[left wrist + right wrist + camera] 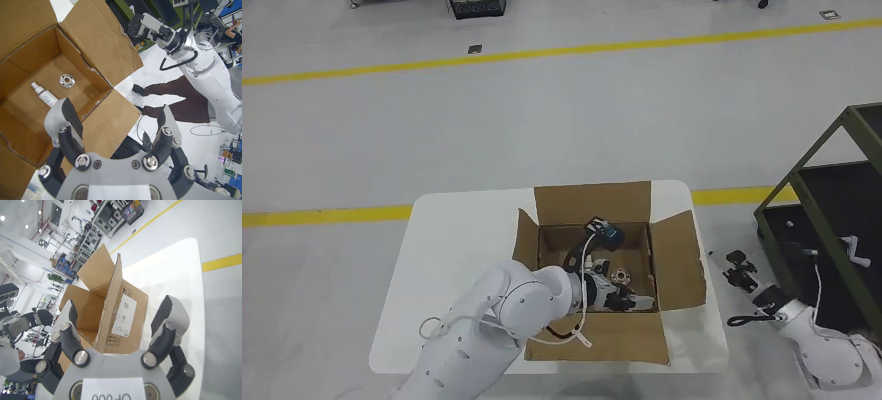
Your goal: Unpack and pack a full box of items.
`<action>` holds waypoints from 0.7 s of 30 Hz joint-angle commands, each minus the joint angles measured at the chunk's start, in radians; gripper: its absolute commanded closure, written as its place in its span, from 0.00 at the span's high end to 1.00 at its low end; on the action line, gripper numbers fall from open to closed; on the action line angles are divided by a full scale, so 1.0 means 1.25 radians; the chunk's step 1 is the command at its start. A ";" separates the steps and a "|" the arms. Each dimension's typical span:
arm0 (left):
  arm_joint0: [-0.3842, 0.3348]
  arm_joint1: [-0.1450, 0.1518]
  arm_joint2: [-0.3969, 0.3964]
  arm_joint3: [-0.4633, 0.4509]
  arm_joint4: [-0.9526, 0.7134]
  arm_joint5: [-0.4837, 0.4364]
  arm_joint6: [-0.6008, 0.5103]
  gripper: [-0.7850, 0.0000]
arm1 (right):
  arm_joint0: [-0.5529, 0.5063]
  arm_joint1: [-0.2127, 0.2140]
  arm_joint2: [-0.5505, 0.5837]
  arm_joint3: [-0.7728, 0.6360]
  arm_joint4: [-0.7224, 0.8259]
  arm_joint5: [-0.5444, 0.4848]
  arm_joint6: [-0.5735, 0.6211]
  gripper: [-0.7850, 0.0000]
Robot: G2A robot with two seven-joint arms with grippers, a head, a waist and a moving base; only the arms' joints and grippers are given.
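Left gripper [115, 109], released and empty, is hovering over the box [94, 37] just above the flat-lying bottle [44, 95], while the released right gripper [119, 308] is hanging well right.

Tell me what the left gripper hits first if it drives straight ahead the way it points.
Probably the cardboard flap near the corner of the box, framed by the open left gripper. The spray bottle and metal flange on the box floor lie off that line. Depth is unclear.
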 commanded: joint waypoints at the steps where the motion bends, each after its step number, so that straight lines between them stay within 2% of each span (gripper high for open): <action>1: 0.000 0.000 0.000 0.000 0.000 0.000 0.000 1.00 | 0.018 0.001 -0.018 0.010 -0.012 0.008 0.036 1.00; 3: 0.000 0.000 0.000 0.000 0.000 0.000 0.000 1.00 | 0.037 -0.001 -0.046 0.023 -0.016 0.003 0.062 1.00; 4: 0.000 0.000 0.000 0.000 0.000 0.000 0.000 1.00 | 0.049 -0.001 -0.054 0.032 -0.020 0.003 0.065 0.95; 6: 0.007 0.000 0.003 0.008 0.002 -0.002 0.022 1.00 | 0.065 -0.003 -0.075 0.043 -0.024 0.001 0.078 0.58; 9: -0.009 -0.007 0.022 0.048 -0.005 -0.004 0.052 1.00 | 0.084 -0.004 -0.094 0.059 -0.034 -0.001 0.081 0.42; 10: -0.017 -0.010 0.029 0.072 -0.007 0.002 0.065 1.00 | 0.089 -0.004 -0.097 0.064 -0.038 -0.001 0.082 0.30; 12: -0.042 -0.017 0.050 0.116 0.002 0.014 0.075 1.00 | 0.095 -0.005 -0.104 0.073 -0.040 -0.002 0.080 0.17; 13: -0.054 -0.021 0.061 0.135 0.004 0.016 0.082 1.00 | 0.097 -0.005 -0.106 0.076 -0.042 -0.003 0.079 0.00; 21: -0.148 -0.051 0.135 0.281 0.039 0.034 0.084 1.00 | 0.100 -0.005 -0.108 0.084 -0.039 -0.009 0.081 0.00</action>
